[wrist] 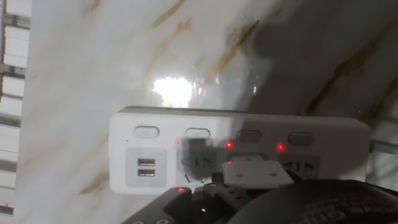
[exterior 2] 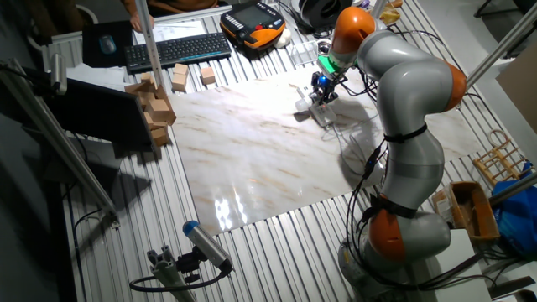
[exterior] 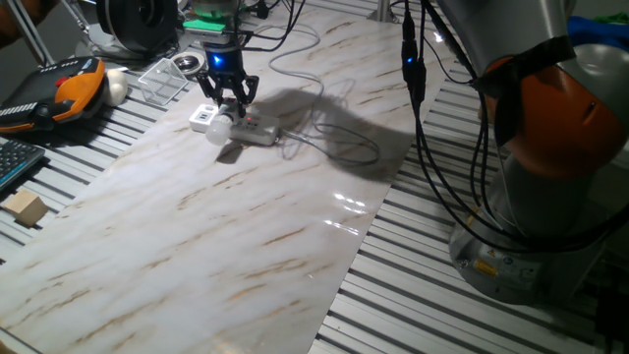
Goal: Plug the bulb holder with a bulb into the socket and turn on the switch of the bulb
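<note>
In the hand view, the bulb holder [wrist: 256, 172] is seen at 6 o'clock, seated on the socket [wrist: 239, 149]. From one fixed view, the end effector [exterior: 227, 98] is closed on the holder, the bulb [exterior: 218, 128] protruding at 7 o'clock over the desk [exterior: 246, 226].

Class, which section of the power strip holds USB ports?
The leftmost section of the power strip in the hand view; the others carry pin outlets.

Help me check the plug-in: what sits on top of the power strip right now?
The white bulb holder sits over one outlet of the power strip, under the gripper. Whether its prongs are fully seated is hidden.
</note>
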`<state>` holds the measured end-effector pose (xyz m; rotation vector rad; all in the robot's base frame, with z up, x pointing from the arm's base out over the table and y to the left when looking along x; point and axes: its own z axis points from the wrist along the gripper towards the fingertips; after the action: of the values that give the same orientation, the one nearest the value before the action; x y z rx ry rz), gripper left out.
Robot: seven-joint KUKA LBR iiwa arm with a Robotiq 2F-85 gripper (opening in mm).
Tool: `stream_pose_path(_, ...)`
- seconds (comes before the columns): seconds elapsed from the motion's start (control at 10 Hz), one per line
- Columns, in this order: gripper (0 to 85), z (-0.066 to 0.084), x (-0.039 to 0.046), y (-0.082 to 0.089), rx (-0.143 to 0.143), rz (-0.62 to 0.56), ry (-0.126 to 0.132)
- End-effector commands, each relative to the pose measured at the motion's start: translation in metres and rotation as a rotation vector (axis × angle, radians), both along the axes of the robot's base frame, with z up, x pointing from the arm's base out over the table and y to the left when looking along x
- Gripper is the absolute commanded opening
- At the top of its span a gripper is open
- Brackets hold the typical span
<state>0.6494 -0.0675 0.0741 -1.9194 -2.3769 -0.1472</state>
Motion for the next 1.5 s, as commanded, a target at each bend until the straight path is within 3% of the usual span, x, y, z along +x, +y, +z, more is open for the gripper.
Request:
stream_pose_path(0.0,0.0,0.0021,0.0002,0.0028,0.003,-0.008,-0.003)
stream_pose_path(0.1,0.0,0.0025,0.0004,0.0037,0.002,-0.004,-0.001)
stream_pose_path(0.3,34.0,0.003,0.0006,0.005,-0.001,-0.002,0.001)
stream_pose_path(0.4,34.0,0.0032,0.0007,0.0065,-0.001,-0.007,0.001)
stream_pose_path(0.5,51.0,0.0028,0.0007,0.007,-0.003,-0.012,0.0)
stream_pose_path(1.4,51.0,0.0011,-0.0022,0.0038,0.0,0.007,0.018)
